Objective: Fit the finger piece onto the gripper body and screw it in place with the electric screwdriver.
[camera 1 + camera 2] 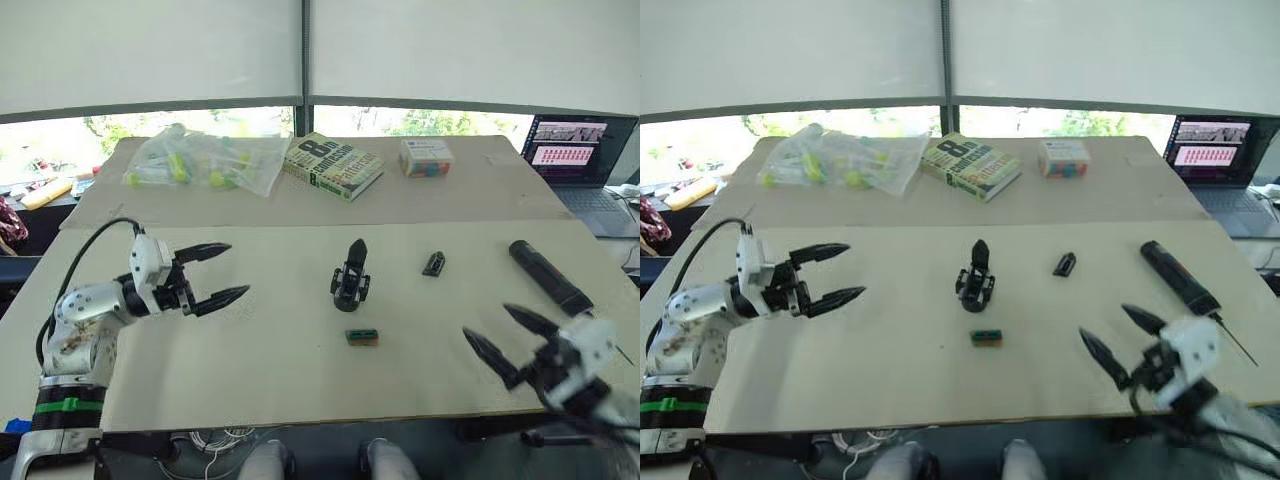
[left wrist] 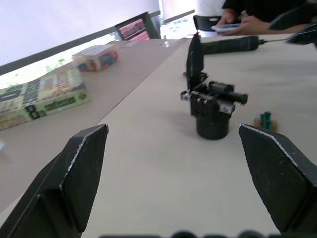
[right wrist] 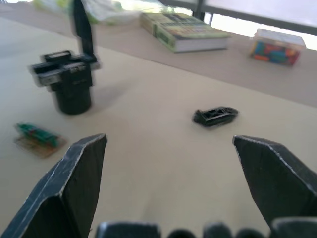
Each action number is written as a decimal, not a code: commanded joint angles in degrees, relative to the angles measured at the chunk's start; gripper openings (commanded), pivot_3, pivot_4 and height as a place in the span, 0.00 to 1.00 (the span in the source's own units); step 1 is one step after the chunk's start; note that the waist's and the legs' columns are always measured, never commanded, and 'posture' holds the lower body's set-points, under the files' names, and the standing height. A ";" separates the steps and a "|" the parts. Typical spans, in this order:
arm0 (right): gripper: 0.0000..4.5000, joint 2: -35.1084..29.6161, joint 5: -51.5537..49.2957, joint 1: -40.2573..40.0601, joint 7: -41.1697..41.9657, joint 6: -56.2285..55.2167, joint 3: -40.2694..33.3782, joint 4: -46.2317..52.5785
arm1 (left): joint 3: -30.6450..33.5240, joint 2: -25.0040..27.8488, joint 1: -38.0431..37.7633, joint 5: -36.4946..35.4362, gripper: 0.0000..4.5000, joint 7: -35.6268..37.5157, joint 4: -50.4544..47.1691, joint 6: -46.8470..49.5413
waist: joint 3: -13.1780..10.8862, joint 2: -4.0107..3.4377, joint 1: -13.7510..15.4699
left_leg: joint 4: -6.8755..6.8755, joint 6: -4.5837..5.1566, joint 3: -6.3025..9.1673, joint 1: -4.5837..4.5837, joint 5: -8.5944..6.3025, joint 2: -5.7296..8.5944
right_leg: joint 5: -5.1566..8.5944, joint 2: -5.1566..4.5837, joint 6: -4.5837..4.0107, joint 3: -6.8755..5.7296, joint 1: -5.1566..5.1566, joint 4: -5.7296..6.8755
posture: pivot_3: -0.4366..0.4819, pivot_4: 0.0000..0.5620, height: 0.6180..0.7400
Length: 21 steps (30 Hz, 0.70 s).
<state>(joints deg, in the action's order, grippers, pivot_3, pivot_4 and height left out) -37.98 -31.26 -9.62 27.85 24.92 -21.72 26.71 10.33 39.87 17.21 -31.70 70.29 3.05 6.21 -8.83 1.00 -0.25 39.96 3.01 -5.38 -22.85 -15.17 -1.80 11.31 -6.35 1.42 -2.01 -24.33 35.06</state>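
Nearest us, our right end effector [image 1: 510,342] hangs over the front right of the pale surface [image 1: 280,370], fingers spread wide and holding nothing. Our left end effector [image 1: 222,272] hovers at the left, also wide open and empty, pointing toward the middle.

Just beyond, near the centre, lies a small green box [image 1: 362,337]. Behind it stands the gripper body [image 1: 350,283], upright on its round base, a chunky black block with one pointed finger rising from the top. To its right, well apart, the finger piece [image 1: 433,264] lies flat: a small black wedge with an open, ribbed side, tapering to a point. Further right, the screwdriver [image 1: 549,276] lies on the surface, a thick black cylinder with a thin metal bit toward the near edge.

We judge the step in hand to be picking up the finger piece with the right end effector. To do it well, we would close across its narrow sides, low to the surface, leaving its mounting end free.

Farthest back sit a book [image 1: 333,165], a bag of bottles [image 1: 205,160], a colourful box [image 1: 426,157] and a laptop [image 1: 585,150].
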 commanded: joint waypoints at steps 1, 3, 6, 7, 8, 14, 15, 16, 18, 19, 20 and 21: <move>1.00 -4.05 -5.08 19.23 -8.61 24.23 4.51 -3.97 | -1.19 -0.50 -1.27 -2.77 0.99 -1.41 -6.57 5.24 | -0.06 0.02 -0.45 | 0.00 0.00 -0.01 0.01 0.00 -0.02 | -0.06 0.04 0.09 0.00 -0.02 0.01 | 0.48 0.27 1.00; 1.00 -6.34 -3.64 32.42 -10.43 38.73 10.51 -11.25 | -1.55 -1.71 -1.33 -2.76 0.99 -2.92 -8.20 6.08 | -0.10 0.03 -0.52 | -0.02 -0.05 0.02 -0.02 0.04 -0.03 | -0.09 0.13 0.07 -0.02 -0.06 0.02 | 0.48 0.27 1.00; 1.00 -4.07 -0.76 49.57 -10.95 47.87 16.45 -25.81 | -2.41 -3.17 -1.36 -2.73 0.99 -4.65 -9.44 7.58 | -0.11 0.04 -0.16 | -0.12 -0.18 0.22 -0.10 0.12 -0.05 | -0.09 0.27 0.07 -0.16 -0.08 0.01 | 0.48 0.27 1.00; 1.00 -2.04 0.15 54.60 -11.87 49.76 16.83 -31.54 | -3.01 -3.43 -1.51 -2.14 0.99 -4.94 -9.48 7.64 | -0.11 0.04 -0.14 | -0.15 -0.19 0.25 -0.13 0.13 -0.05 | -0.09 0.31 0.08 -0.21 -0.11 0.01 | 0.48 0.27 1.00; 1.00 -0.67 1.61 58.74 -12.24 50.54 17.91 -36.74 | -3.57 -3.71 -1.57 -1.50 0.99 -5.15 -9.32 7.45 | -0.11 0.04 -0.23 | -0.15 -0.19 0.25 -0.17 0.13 -0.03 | -0.12 0.33 0.12 -0.20 -0.14 0.02 | 0.48 0.27 1.00; 1.00 3.49 13.59 73.95 -12.40 41.34 25.98 -63.67 | -4.03 -5.24 -1.77 -2.64 0.99 -7.32 -11.15 9.15 | -0.10 0.03 0.30 | -0.08 -0.17 0.15 -1.02 0.15 0.15 | -0.24 0.25 0.32 -0.22 -0.81 0.03 | 0.48 0.27 1.00; 1.00 4.25 14.97 75.38 -12.02 40.22 26.70 -66.79 | -4.03 -5.20 -2.03 -2.75 0.99 -7.41 -11.86 9.23 | -0.10 0.03 0.16 | -0.08 -0.20 0.10 -1.07 0.16 0.16 | -0.29 0.25 0.39 -0.20 -0.82 0.03 | 0.48 0.27 1.00; 1.00 4.68 16.85 76.49 -11.25 39.31 28.40 -69.41 | -4.23 -4.94 -2.47 -2.54 0.99 -7.02 -12.60 9.05 | -0.10 0.03 0.01 | -0.08 -0.25 0.10 -1.13 0.19 0.16 | -0.34 0.24 0.48 -0.20 -0.83 0.02 | 0.48 0.27 1.00; 1.00 5.48 19.18 77.95 -10.50 37.66 29.26 -73.54 | -4.60 -4.45 -3.20 -1.99 0.99 -6.39 -13.79 8.76 | -0.10 0.02 -0.25 | -0.07 -0.31 0.10 -1.22 0.23 0.15 | -0.38 0.24 0.54 -0.20 -0.85 -0.06 | 0.48 0.27 1.00; 1.00 5.88 19.89 78.51 -10.28 37.02 29.14 -75.00 | -4.62 -4.33 -3.53 -1.81 0.99 -6.31 -14.32 8.65 | -0.11 0.02 -0.34 | -0.08 -0.31 0.10 -1.24 0.23 0.15 | -0.38 0.24 0.56 -0.20 -0.85 -0.08 | 0.48 0.27 1.00; 1.00 6.45 19.83 79.37 -10.18 37.96 28.27 -76.46 | -4.48 -4.31 -3.95 -1.84 0.99 -6.44 -14.92 8.70 | -0.11 0.02 -0.43 | -0.08 -0.31 0.09 -1.25 0.23 0.15 | -0.38 0.22 0.57 -0.20 -0.86 -0.10 | 0.48 0.27 1.00; 1.00 6.84 19.96 80.04 -9.92 38.62 27.74 -77.60 | -4.38 -4.32 -4.24 -1.87 0.99 -6.56 -15.33 8.74 | -0.11 0.01 -0.53 | -0.08 -0.31 0.09 -1.26 0.23 0.15 | -0.37 0.22 0.57 -0.20 -0.87 -0.11 | 0.48 0.27 1.00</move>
<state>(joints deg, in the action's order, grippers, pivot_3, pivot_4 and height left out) -30.90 -12.19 67.96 17.48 63.71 7.76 -50.11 5.41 35.03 13.17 -33.09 63.69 -9.98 15.23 -8.94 1.01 -0.78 39.88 2.70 -5.30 -24.11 -14.94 -1.66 10.94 -6.14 2.00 -2.21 -25.20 34.95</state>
